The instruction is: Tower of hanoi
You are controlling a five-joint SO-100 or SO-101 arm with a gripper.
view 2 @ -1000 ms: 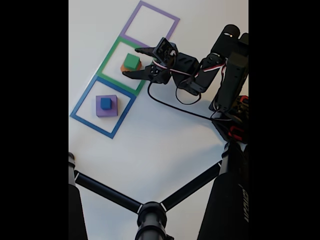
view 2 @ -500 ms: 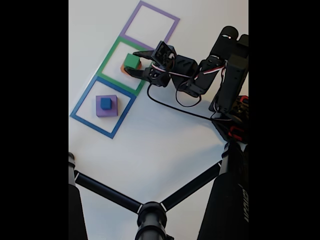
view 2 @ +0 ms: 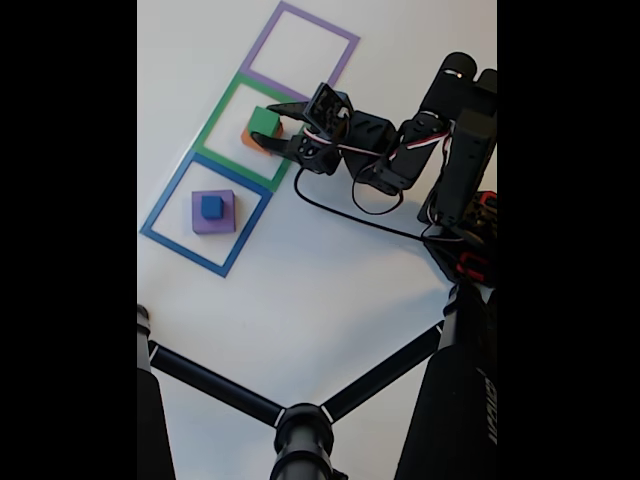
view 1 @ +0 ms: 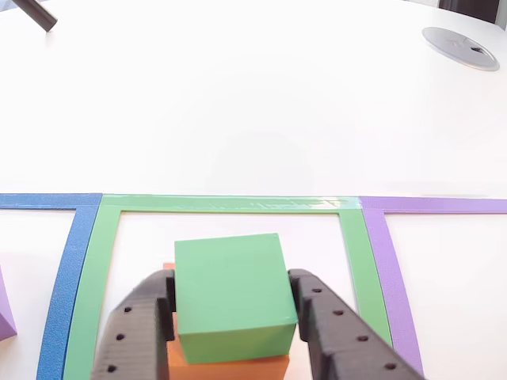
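Observation:
A green cube (view 1: 230, 297) sits on an orange block (view 1: 230, 369) inside the green tape square (view 1: 230, 204). My gripper (view 1: 230, 285) has one black finger (view 1: 139, 328) on the cube's left side and the other on its right, both touching it. In the fixed view the gripper (view 2: 263, 123) reaches from the right over the green cube (view 2: 264, 121) and orange block (view 2: 246, 137). A small blue cube (view 2: 211, 206) rests on a purple block (view 2: 226, 217) in the blue tape square (view 2: 167, 194). The purple tape square (view 2: 320, 22) holds nothing.
The arm's base and motors (view 2: 465, 150) stand at the right, with a black cable (view 2: 350, 215) looping over the table. A black tripod (view 2: 300, 430) crosses the bottom of the fixed view. A grey disc (view 1: 459, 36) lies far off on the white table.
The gripper has hardly moved at the stack. Its fingers, spread wide a second ago, have come together on the green cube's sides.

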